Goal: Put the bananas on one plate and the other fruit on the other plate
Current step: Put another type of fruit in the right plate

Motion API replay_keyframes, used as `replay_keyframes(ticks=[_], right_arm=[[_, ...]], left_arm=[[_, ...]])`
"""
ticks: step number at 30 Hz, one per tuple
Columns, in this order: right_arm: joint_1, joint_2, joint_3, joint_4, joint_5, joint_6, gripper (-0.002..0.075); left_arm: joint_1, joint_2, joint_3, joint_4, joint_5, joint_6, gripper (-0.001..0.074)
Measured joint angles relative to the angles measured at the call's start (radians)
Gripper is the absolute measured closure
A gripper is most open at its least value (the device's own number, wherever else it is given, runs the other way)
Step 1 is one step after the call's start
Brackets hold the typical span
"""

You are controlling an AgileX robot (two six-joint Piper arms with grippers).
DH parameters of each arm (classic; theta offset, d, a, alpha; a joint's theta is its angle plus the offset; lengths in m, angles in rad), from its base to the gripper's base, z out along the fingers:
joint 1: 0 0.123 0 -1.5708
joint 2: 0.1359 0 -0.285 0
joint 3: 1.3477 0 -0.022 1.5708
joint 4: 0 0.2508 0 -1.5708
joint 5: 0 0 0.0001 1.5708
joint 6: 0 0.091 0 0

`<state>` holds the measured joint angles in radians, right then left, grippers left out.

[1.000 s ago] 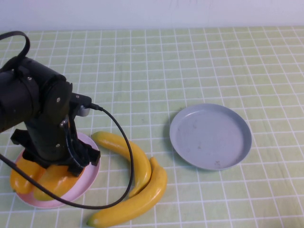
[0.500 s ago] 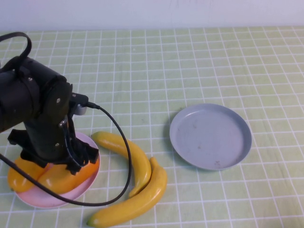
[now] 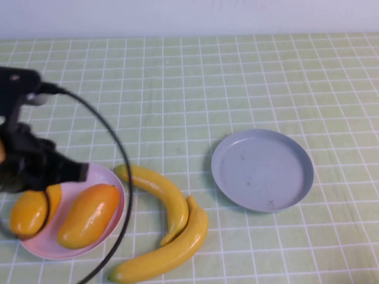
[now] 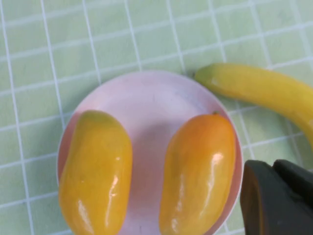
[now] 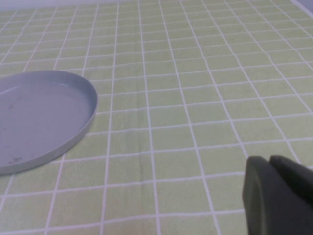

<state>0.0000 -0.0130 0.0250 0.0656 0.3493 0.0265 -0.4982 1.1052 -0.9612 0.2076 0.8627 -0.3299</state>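
Left gripper point(image 4: 281, 196) is hanging over the pink plate point(image 3: 112, 180) with its fingers closed together and nothing between them; in the high view only the arm's dark body is showing at the plate's far-left side. Right gripper point(image 5: 279, 196) is hovering out over the bare checked cloth, off to the side of the grey-blue plate point(image 5: 39, 117), fingers likewise pressed together and gripping nothing. Both mango-like fruits are lying side by side on the pink plate: the redder-blushed one point(image 3: 89, 214) toward the bananas, the yellower one point(image 3: 28, 213) at the plate's outer edge and overhanging the rim a little. The two bananas are lying off the pink plate, between it and the grey-blue plate: the upper banana point(image 3: 157, 198) has its tip touching the pink plate's rim, the lower banana point(image 3: 169, 248) is nested against it. The grey-blue plate is holding nothing, so judging the fruit half done and the banana half not started. Risks: pinching the curved, smooth upper banana could be letting it slip or roll; lifting it could be dragging the touching lower banana or nudging the pink plate, and the overhanging yellower fruit could be tipping off.
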Motion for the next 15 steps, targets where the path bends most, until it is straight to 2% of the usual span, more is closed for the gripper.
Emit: replay_keyframes(ticks=[4, 8, 15], right_arm=[[0.000, 0.000, 0.000, 0.000, 0.000, 0.000, 0.0742], [0.000, 0.000, 0.000, 0.000, 0.000, 0.000, 0.0741], [0.000, 0.000, 0.000, 0.000, 0.000, 0.000, 0.0742]], left_arm=[[0.000, -0.200, 0.157, 0.009, -0.106, 0.000, 0.0731], [0.000, -0.354, 0.274, 0.020, -0.087, 0.000, 0.0731], [0.000, -0.451, 0.306, 0.048, -0.007, -0.038, 0.0731]])
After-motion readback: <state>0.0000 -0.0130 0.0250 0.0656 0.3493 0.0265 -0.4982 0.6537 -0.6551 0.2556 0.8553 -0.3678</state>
